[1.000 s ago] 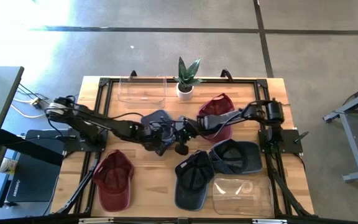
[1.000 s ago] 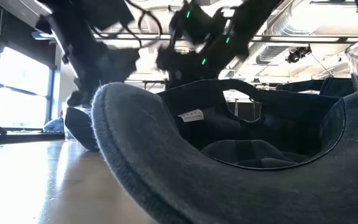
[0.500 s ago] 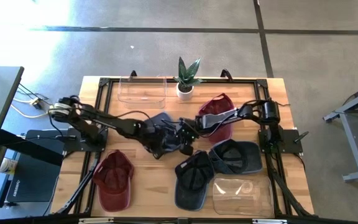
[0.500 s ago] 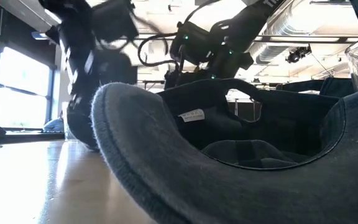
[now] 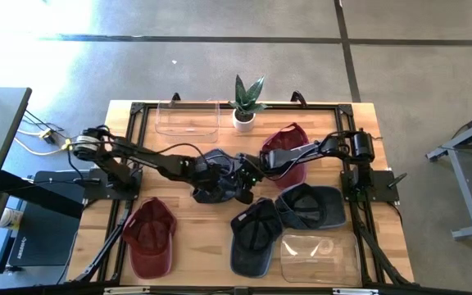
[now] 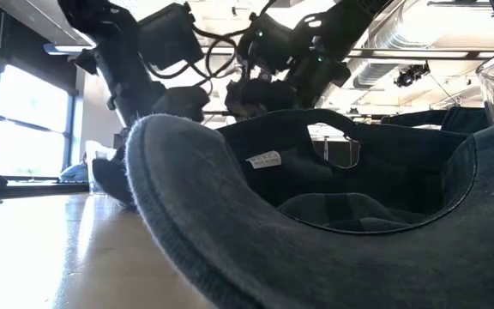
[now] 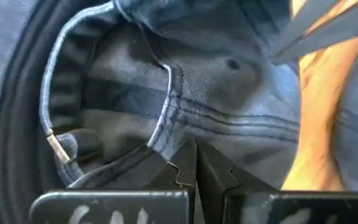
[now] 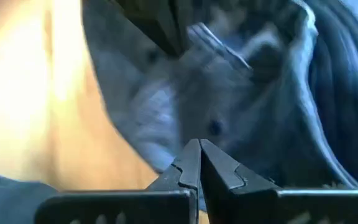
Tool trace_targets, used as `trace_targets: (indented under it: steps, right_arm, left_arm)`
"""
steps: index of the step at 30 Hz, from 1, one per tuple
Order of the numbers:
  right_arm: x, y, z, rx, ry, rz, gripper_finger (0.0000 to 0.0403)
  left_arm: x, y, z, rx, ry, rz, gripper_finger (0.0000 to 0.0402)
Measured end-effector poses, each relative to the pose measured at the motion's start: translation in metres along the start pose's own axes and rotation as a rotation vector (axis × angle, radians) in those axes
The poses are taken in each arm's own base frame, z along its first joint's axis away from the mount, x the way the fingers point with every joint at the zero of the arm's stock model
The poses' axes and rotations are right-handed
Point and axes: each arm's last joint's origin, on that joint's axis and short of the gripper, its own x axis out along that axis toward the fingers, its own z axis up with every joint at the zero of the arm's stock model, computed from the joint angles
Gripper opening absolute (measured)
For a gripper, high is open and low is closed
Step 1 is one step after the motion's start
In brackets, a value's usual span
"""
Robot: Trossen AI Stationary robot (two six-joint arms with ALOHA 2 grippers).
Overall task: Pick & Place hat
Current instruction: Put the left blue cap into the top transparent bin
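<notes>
Hat: blue-grey cap (image 5: 213, 174) at table centre, lying inside-up, crumpled — long axis and bill direction can't tell.
Left gripper (image 5: 206, 174): arm stretched low from left edge to centre, fingers closed, pinching cap fabric.
Right gripper (image 5: 244, 174): arm reaches in from right, fingers closed on cap's other side.
Nearby: red cap (image 5: 285, 152) just right.

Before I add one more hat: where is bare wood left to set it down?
Freest is the table's left half: the strip between the clear bin and the red hat, left of the blue hat both grippers pinch. Another strip runs between red hat and dark hat. Crowded: centre and right, around the maroon hat, grey hat and front clear bin.
</notes>
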Motion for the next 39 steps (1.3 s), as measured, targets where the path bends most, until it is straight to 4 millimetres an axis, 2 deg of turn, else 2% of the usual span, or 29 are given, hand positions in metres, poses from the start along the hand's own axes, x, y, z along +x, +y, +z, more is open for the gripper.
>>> trace_targets:
  steps: [5,11,15,21,25,29,33,36,39]
  right_arm:
    - [0.002,-0.002,-0.004,-0.024,0.023,-0.051,0.0001]
    - [0.005,-0.004,-0.013,-0.032,0.102,-0.099,0.0001]
    - [-0.004,-0.002,-0.008,-0.056,0.080,-0.105,0.0001]
    - [-0.033,0.008,0.009,-0.115,-0.038,-0.061,0.0002]
    - [-0.039,0.020,0.016,-0.266,-0.100,0.064,0.0020]
    - [-0.029,0.035,0.011,-0.404,-0.110,0.114,0.0078]
    - [-0.010,0.048,0.003,-0.567,-0.128,0.038,0.0142]
    - [0.004,0.052,-0.006,-0.656,-0.100,-0.045,0.0160]
    - [0.017,0.049,-0.013,-0.665,-0.066,-0.082,0.0155]
  left_arm:
    - [0.022,0.004,-0.004,-0.012,0.024,0.039,0.0000]
    - [0.019,0.004,-0.004,-0.019,0.040,0.045,0.0000]
    - [-0.001,-0.001,0.001,0.035,0.040,0.024,0.0000]
    - [-0.056,-0.019,0.017,0.126,0.048,-0.047,0.0000]
    - [-0.091,-0.031,0.028,0.139,0.028,-0.088,0.0000]
    - [-0.126,-0.036,0.030,0.142,0.038,-0.096,0.0000]
    - [-0.147,-0.034,0.012,0.167,0.045,-0.056,0.0000]
    - [-0.152,-0.024,-0.010,0.150,0.063,-0.021,0.0000]
    - [-0.152,-0.017,-0.025,0.116,0.054,-0.042,0.0000]
